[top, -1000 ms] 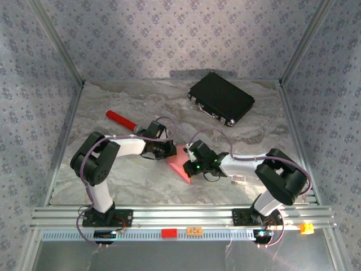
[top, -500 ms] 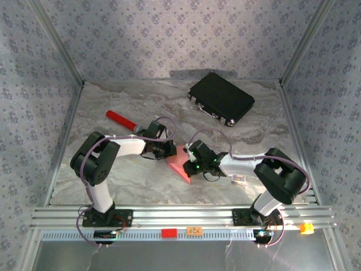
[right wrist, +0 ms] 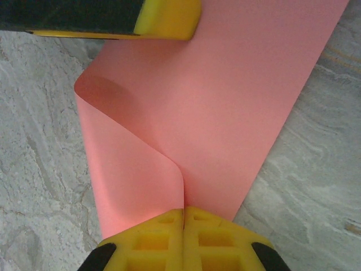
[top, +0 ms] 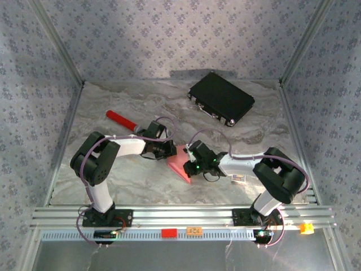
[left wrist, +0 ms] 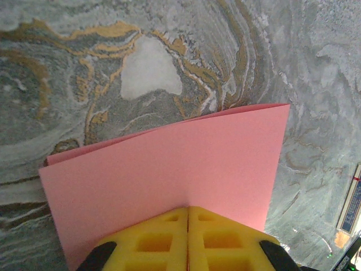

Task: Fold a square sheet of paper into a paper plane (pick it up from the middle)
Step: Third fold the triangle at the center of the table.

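The left pincer (left wrist: 188, 240) is closed, its 2 yellow fingers pressed together on the near edge of the square sheet of paper (left wrist: 169, 169), which stands out in front of it as a doubled salmon-pink panel, a second layer peeking out along the far and left edges. The right pincer (right wrist: 183, 234) is likewise clamped on the same sheet from the opposite side, its yellow fingers meeting where the paper curls over into a soft, uncreased loop; in the right wrist view one yellow finger of the left pincer sits at the top edge, against the paper. From above, the 2 pincers face each other near the middle of the marbled bench (top: 141, 186), with the sheet held between them, its lower corner pointing toward the arm bases; whether that corner touches the bench I cannot tell. Just beside the right forearm a small printed card (top: 239, 179) lies flat. Farther out, a red cylinder with a grey cap (top: 119, 119) lies behind the left arm, and a black case (top: 221, 99) sits near the back right corner.
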### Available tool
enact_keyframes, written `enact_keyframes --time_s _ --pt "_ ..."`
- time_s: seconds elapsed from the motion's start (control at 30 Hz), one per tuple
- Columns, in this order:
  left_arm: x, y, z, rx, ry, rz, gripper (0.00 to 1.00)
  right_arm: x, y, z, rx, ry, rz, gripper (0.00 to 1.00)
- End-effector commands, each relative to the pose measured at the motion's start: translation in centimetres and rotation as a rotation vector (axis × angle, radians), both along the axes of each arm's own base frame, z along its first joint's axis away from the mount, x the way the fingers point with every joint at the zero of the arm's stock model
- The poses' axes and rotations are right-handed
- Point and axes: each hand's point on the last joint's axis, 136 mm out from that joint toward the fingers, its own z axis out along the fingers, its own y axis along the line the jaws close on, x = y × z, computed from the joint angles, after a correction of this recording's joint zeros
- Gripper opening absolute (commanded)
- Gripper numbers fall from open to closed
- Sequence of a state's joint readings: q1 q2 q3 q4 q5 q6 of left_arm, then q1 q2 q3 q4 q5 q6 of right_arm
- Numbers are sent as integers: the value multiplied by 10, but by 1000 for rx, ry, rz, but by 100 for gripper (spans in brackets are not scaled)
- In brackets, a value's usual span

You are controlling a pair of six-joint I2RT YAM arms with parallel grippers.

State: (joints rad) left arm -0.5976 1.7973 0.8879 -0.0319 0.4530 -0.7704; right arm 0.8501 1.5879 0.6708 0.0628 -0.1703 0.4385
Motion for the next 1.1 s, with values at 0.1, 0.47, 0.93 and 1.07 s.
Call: enact_keyframes --time_s 0.1,0.47,0.93,1.07 --pt "-9 9 -12 78 44 -1 8 1 -7 -11 -50 37 -33 3" --pt "9 3 41 31 -65 7 24 1 -10 -14 -57 38 -49 3" --pt "-19 11 80 -150 -113 95 21 5 -4 -14 -10 59 -92 3" --pt "-28 14 78 -169 -104 110 19 7 3 -8 51 71 -114 3"
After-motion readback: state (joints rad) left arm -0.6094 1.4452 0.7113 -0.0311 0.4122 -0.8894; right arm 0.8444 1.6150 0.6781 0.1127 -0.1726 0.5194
